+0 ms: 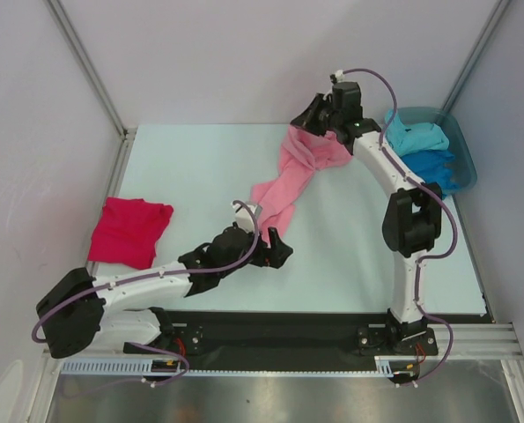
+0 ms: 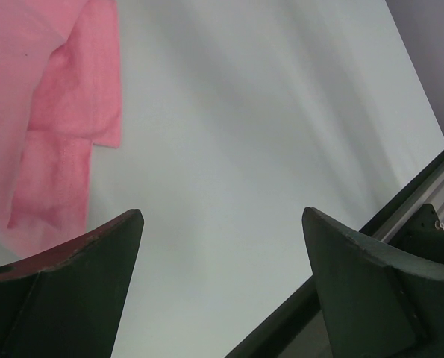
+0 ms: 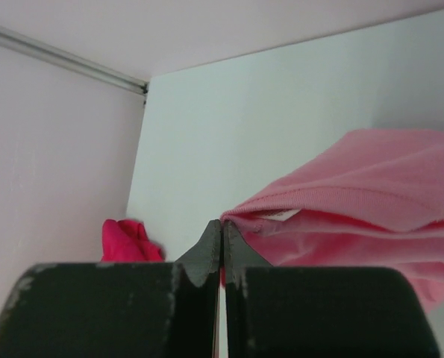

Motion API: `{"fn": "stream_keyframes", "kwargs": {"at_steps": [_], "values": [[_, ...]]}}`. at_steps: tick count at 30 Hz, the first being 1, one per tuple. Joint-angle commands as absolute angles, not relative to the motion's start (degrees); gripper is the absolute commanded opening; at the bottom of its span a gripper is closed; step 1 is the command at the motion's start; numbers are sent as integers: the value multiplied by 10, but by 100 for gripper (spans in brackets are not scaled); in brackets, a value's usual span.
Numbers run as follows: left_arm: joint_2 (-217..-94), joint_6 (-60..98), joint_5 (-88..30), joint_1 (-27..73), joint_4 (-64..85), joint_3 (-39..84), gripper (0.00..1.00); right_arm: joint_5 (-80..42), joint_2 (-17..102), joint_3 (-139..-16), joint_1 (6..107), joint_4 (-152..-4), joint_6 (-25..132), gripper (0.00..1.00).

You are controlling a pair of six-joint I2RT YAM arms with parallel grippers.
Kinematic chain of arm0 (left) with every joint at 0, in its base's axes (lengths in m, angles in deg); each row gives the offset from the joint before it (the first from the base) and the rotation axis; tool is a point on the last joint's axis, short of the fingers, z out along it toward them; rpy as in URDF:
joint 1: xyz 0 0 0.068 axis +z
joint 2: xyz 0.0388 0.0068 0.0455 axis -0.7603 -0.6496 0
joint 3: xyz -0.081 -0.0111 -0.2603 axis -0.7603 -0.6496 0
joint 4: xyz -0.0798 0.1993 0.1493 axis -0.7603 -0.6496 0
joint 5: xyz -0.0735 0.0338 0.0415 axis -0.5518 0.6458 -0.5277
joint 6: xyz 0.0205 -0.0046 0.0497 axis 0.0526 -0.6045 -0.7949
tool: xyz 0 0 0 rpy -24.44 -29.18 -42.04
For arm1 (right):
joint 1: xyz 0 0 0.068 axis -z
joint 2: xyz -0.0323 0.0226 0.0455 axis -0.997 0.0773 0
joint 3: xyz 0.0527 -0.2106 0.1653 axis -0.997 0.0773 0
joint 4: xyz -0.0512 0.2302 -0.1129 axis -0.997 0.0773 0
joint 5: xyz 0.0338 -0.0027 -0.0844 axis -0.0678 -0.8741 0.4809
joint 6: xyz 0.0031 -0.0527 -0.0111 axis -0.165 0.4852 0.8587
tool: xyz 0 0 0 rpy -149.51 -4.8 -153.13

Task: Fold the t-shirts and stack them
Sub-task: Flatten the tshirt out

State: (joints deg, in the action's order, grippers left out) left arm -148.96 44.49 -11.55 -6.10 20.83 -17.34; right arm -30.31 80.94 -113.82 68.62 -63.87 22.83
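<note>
The light pink t-shirt point(image 1: 292, 176) hangs stretched from the back of the table down toward the middle. My right gripper point(image 1: 319, 122) is shut on its neck edge and holds that end up; the closed jaws point(image 3: 222, 224) pinch the pink t-shirt point(image 3: 356, 194) beside its white tag. My left gripper point(image 1: 275, 249) sits low just below the shirt's lower end. It is open point(image 2: 222, 216) with only bare table between its fingers, and the pink t-shirt point(image 2: 57, 112) lies just beyond it, toward the back. A crimson t-shirt point(image 1: 131, 231) lies folded at the left edge.
A teal tub point(image 1: 462, 150) at the back right holds a turquoise t-shirt point(image 1: 417, 137) and a blue t-shirt point(image 1: 433, 165). White walls close in the left, back and right sides. A black rail point(image 1: 270, 322) runs along the near table edge.
</note>
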Motion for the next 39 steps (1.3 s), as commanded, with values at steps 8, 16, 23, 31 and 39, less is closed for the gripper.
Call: {"fn": "stream_keyframes", "kwargs": {"at_steps": [8,16,23,31,39], "values": [[-1522,454,-83,-90,224,-172,93,-311,703,-1314,684,-644,231,0],[-1533,453,-65,-113,228,-169,93,-295,612,-1405,683,-596,232,0],[-1531,464,-6,-133,215,-173,93,-238,508,-1349,622,-581,287,0],[-1505,533,200,-146,93,-164,93,-204,430,-1232,581,-599,317,0],[-1485,530,215,-146,153,-211,96,-192,423,-1206,588,-595,331,0]]}}
